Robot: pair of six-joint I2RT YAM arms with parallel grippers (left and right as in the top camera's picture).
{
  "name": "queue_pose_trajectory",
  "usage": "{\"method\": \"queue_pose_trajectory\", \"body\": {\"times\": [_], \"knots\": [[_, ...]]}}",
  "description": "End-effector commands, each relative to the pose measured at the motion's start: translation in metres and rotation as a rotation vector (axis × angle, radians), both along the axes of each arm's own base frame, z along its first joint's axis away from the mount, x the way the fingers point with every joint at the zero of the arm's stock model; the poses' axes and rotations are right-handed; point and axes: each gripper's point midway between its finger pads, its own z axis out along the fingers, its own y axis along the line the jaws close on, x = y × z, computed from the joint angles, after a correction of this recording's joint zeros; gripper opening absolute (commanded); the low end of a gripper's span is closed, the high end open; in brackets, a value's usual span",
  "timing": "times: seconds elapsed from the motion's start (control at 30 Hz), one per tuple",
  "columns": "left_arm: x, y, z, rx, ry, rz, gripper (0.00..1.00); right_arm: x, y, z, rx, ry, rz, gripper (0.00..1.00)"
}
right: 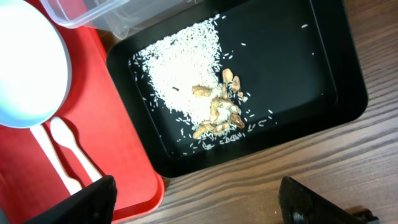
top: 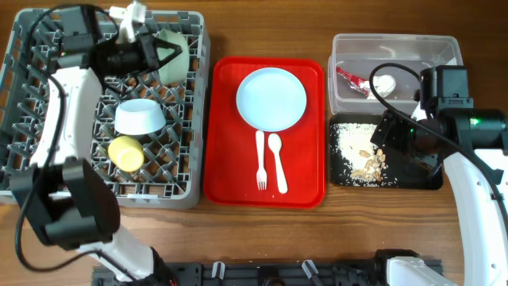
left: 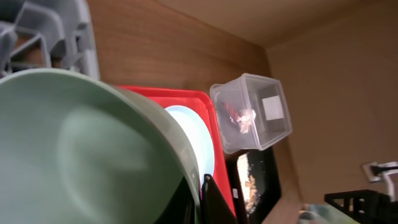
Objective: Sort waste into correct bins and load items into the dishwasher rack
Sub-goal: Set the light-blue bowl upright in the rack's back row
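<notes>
Wrapper (top: 349, 78) and tissue are binned, and the cup (top: 126, 152) and one bowl (top: 139, 117) sit in the rack (top: 111, 199). Left gripper (top: 163, 56) seems clamped on the second bowl (top: 176, 57), right gripper (right: 198, 186) gapes empty. Plate (top: 271, 98), fork (top: 260, 159), spoon (top: 278, 159) left to load.

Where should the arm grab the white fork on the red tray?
Grip the fork mid-handle from straight above, closing across its narrow width. It lies flat on the red tray, with the spoon close beside it, ruling out a side approach.
</notes>
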Motion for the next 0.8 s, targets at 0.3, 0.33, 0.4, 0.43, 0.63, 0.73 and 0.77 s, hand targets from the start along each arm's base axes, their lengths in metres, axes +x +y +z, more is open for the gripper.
{"method": "queue_pose_trajectory", "body": {"times": [0.3,0.33,0.4,0.43,0.63,0.73,0.77], "knots": [[0.016,0.045,-0.054,-0.192,0.107,0.032,0.23,0.002,0.000,0.009,0.001,-0.031,0.006,0.84],[0.017,0.053,-0.057,-0.177,0.110,0.055,0.25,0.002,0.000,0.009,0.001,-0.031,0.005,0.84],[0.018,0.063,-0.060,-0.163,0.112,0.083,0.29,0.002,0.000,0.008,0.001,-0.029,0.005,0.84],[0.018,0.073,-0.065,-0.139,0.125,0.113,0.31,0.002,0.000,0.008,0.001,-0.028,0.005,0.84],[0.009,0.107,-0.090,-0.042,0.239,0.235,0.68,0.002,0.000,0.008,0.001,-0.027,0.006,0.84],[0.006,0.114,-0.087,-0.045,0.241,0.253,0.86,0.002,0.000,0.008,0.001,-0.027,0.005,0.84],[0.006,0.117,-0.084,-0.044,0.235,0.259,0.93,0.002,0.000,0.008,0.001,-0.027,0.006,0.84]]}}
